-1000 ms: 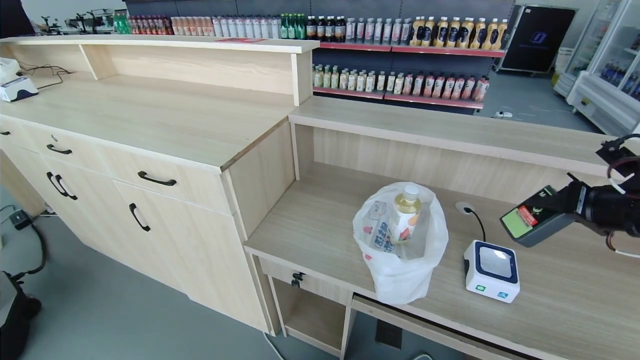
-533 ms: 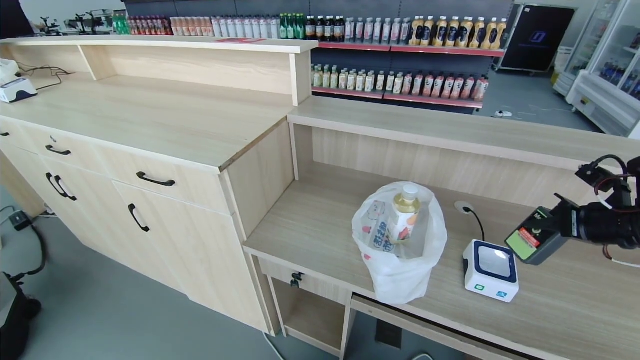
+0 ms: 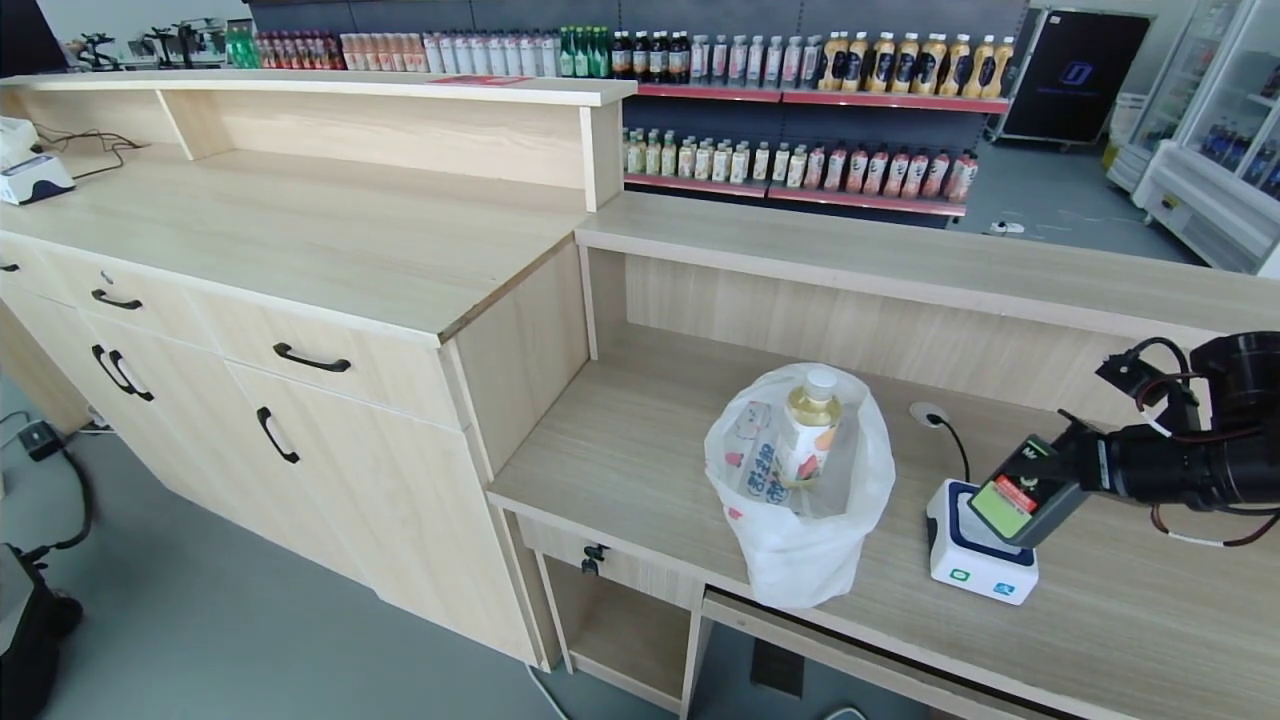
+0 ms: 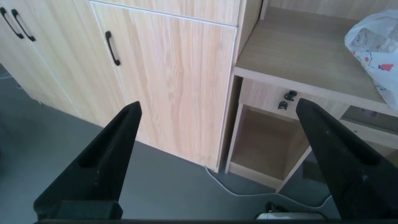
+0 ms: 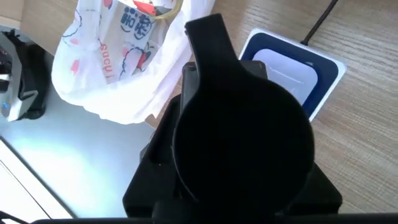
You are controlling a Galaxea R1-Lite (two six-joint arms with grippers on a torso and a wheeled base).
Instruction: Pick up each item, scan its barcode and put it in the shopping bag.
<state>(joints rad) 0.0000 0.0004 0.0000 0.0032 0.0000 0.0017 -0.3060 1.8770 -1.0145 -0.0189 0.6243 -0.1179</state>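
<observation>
Counter [image 3: 1150,620] carries the shopping bag [image 3: 790,545], mouth open upward, a bottle [image 3: 812,425] standing inside. At the bag's three o'clock sits the scanner [image 3: 985,578], window up, cable [image 3: 958,445] running toward twelve. The right gripper [image 3: 1062,472] clamps a dark box [image 3: 1008,503] tilted just above that window, probably to present its barcode. The left gripper [image 4: 214,174] hangs spread and empty by the cabinet front [image 4: 174,81], out of the way; the bottle crowds the bag's mouth.

Shopping bag [image 3: 800,555] holds a bottle [image 3: 812,425]; scanner [image 3: 975,572] sits to its right, seemingly beneath the box [image 3: 1012,495].
</observation>
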